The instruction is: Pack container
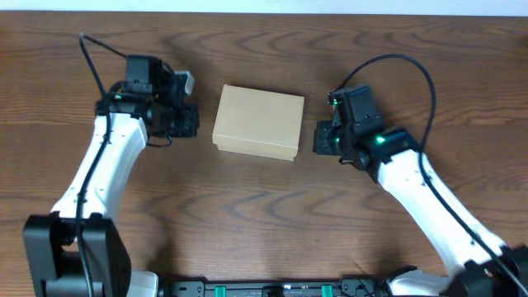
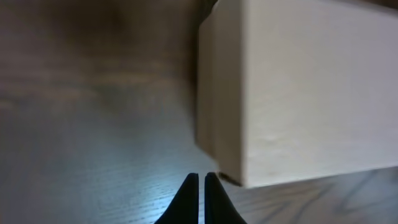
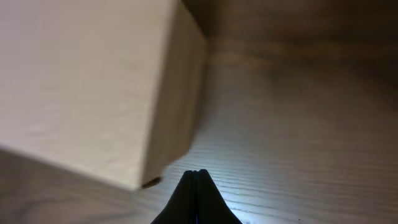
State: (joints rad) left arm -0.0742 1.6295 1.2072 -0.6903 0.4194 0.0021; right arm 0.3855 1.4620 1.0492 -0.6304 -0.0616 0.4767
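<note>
Container: we see one tan box (image 1: 258, 122), flap down, lying mid-worktop (image 1: 264, 223) between the two arms.
Left claw: the left claw (image 1: 192, 121) is pinched together and empty, just beside the box's left end.
Right claw: the right claw (image 1: 322, 139) is pinched together and empty, just beside the box's right end.
Risk: we judge that a push from one side alone could slide or twist the box. Tips pressed together may also fail to catch the flap.
Count: one container, two claws. We see no loose items to pack.

Both wrist views crop the blurred container (image 2: 311, 93).
</note>
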